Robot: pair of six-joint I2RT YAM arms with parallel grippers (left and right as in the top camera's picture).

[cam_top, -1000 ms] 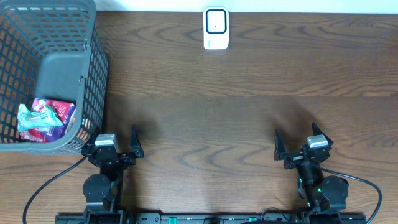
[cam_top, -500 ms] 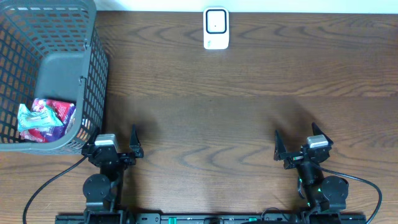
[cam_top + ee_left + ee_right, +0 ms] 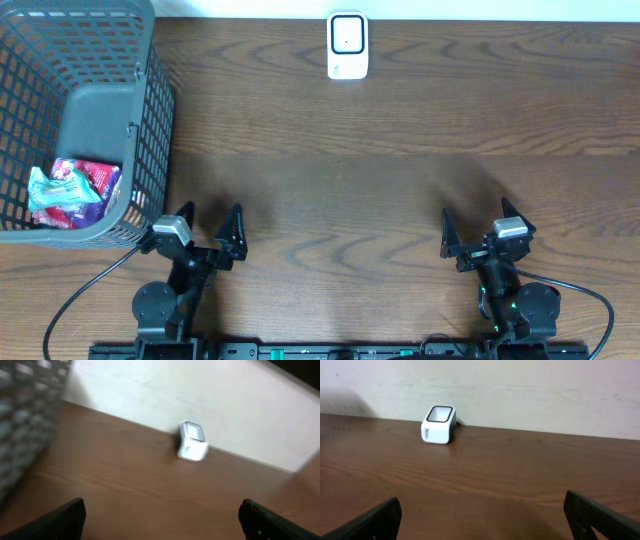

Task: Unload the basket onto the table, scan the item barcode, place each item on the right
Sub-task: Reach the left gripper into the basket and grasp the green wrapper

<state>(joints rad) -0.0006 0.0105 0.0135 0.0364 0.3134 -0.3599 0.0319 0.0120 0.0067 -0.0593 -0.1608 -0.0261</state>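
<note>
the left gripper (image 3: 210, 222) sits at the near edge of the desk (image 3: 340, 170) with its jaws spread wide and nothing between them; from overhead it is angled a little toward the right. its own wrist view is blurred and tilted, and its two dark fingertips (image 3: 62, 519) show at the bottom corners with bare wood between. the right gripper (image 3: 477, 226) sits at the near edge on the other side, well apart from the left one, jaws likewise wide and holding nothing; its fingertips (image 3: 370, 522) frame the bottom corners of its wrist view over bare desk

just beside the left gripper, to its left and reaching back, a grey mesh basket (image 3: 152, 120) stands at the desk's left end. inside it, against the near wall, lie crumpled packets (image 3: 75, 190), one pale green and white, one purple and red; no barcode can be made out on them. neither gripper touches them

far across the desk, at the back edge near the middle, a small white scanner (image 3: 347, 45) with a dark window stands close to the pale wall (image 3: 520, 390). both wrist views show it ahead, well apart from the fingers. black cables (image 3: 70, 300) trail from the arm bases at the near edge
</note>
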